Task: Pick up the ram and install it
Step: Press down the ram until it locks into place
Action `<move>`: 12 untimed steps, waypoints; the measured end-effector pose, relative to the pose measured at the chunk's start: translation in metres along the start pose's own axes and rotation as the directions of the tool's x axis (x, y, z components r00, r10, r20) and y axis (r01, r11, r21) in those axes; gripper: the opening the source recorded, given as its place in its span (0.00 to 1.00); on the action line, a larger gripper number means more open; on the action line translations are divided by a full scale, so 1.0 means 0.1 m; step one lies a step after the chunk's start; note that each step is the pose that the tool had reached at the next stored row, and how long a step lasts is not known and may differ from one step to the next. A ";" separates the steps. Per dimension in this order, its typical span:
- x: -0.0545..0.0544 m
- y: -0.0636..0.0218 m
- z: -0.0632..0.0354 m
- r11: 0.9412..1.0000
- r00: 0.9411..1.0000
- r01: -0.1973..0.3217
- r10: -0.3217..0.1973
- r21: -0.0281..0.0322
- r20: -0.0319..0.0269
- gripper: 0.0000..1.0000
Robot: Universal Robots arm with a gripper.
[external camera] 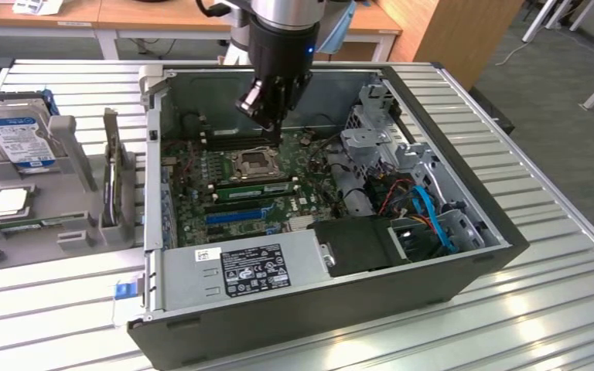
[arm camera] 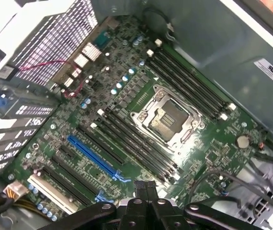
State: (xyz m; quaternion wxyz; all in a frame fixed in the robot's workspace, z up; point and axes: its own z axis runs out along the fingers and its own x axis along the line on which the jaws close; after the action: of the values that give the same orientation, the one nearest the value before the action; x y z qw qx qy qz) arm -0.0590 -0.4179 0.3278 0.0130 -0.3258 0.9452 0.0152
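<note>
Your black pincer (external camera: 266, 125) (arm camera: 144, 188) hangs clenched, with nothing visible between its tips, inside the open dark grey computer case (external camera: 380, 297) lying mid-bench on the slatted metal bench (external camera: 555, 309). It is low over the motherboard, near the square silver processor socket (external camera: 256, 162) (arm camera: 167, 117). The long thin green ram stick (external camera: 253, 186) appears to stand in a black slot just beside that socket. You look to be at the seating stage; any press calls for tips square over the stick's top edge, with even pressure.
</note>
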 end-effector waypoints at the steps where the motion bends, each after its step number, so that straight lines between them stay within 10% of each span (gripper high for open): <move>1: 0.00 0.000 0.000 1.000 1.000 -0.011 0.011 0.000 0.000 0.10; 12: 0.00 0.000 0.004 0.991 0.991 -0.133 0.133 0.004 0.003 0.10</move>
State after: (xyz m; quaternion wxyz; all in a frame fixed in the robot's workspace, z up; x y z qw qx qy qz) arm -0.0590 -0.4179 0.3273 0.0140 -0.2620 0.9649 0.0143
